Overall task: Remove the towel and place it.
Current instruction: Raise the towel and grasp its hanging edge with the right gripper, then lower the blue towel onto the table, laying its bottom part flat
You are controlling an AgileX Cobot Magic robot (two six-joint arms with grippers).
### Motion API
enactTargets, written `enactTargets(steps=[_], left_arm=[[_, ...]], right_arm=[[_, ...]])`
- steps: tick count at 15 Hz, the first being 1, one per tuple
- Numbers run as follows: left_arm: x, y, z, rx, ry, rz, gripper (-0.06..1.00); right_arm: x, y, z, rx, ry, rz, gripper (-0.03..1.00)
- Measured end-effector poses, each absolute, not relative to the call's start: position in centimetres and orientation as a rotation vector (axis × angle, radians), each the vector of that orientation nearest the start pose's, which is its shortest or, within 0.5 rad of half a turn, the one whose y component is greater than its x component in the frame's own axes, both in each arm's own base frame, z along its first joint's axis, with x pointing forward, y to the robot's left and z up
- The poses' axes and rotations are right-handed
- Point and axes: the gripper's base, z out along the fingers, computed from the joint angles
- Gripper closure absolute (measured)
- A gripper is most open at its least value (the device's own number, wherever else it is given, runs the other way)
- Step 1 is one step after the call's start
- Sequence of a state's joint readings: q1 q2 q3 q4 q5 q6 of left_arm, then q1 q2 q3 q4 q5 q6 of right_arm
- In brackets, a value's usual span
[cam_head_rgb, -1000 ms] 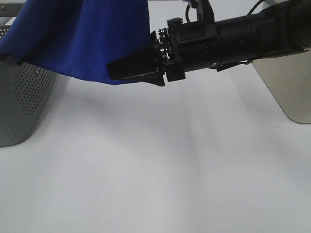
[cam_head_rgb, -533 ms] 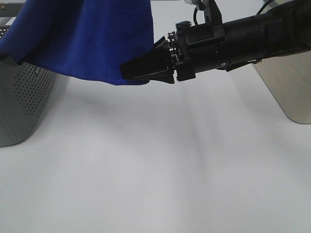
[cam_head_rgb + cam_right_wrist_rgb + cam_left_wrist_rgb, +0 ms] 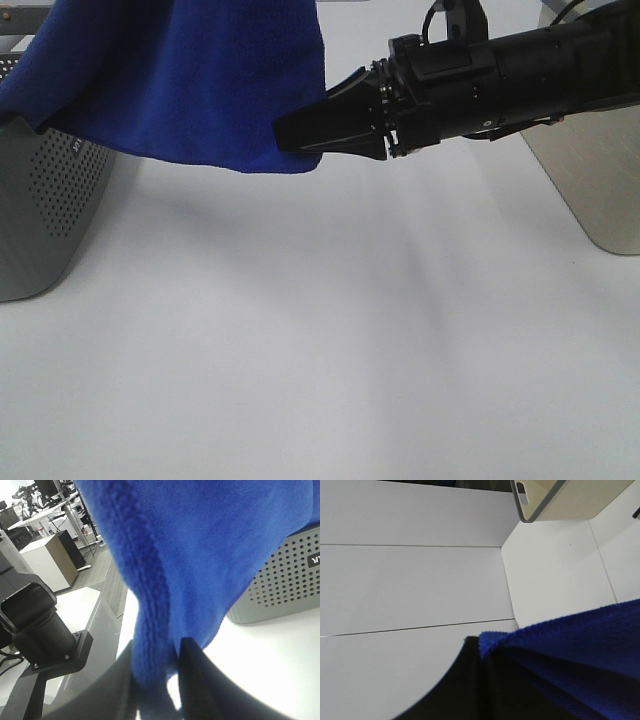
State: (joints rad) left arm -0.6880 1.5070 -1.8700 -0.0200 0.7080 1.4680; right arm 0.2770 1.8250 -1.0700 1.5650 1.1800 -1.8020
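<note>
Where the towel (image 3: 190, 80) lies: nine o'clock of my right gripper (image 3: 290, 132), hem hanging down.
Hold: still closing on that hem.
My left gripper (image 3: 465, 680): shut on the towel.

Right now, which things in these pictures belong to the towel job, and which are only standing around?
For the job:
- the towel, hanging above the table
- right fingers, closing on its hem
- left fingers, against its corner

Only standing around:
- grey perforated box
- grey panel
- white table
</note>
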Motion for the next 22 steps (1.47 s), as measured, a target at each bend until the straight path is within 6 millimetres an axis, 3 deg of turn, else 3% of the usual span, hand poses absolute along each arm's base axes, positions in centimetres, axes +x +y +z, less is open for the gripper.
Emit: enactTargets(steps=[3,6,11,14,16,22], left_arm=[[25.0,-20.7,51.3,1.633,0.890,0.519,0.94],[25.2,-20.9,51.1,1.613,0.931,0.483,0.94],[26.0,-21.5,50.2,1.562,1.047,0.384,0.94],[26.2,-21.7,49.9,1.445,1.198,0.250,0.94],[26.4,-21.6,49.8,1.374,1.279,0.201,0.94],[26.8,-21.4,50.2,1.291,1.296,0.231,0.94]], right_arm=[[30.8,17.6,22.7,-1.115,1.709,1.330,0.95],[30.7,17.6,22.7,-1.113,1.714,1.343,0.95],[31.4,17.0,22.8,-0.934,1.963,1.237,0.95],[31.4,16.0,25.8,-0.903,2.061,1.041,0.95],[31.8,15.3,28.9,-0.893,2.091,0.882,0.95],[34.1,12.4,36.9,-0.813,2.133,0.313,0.95]])
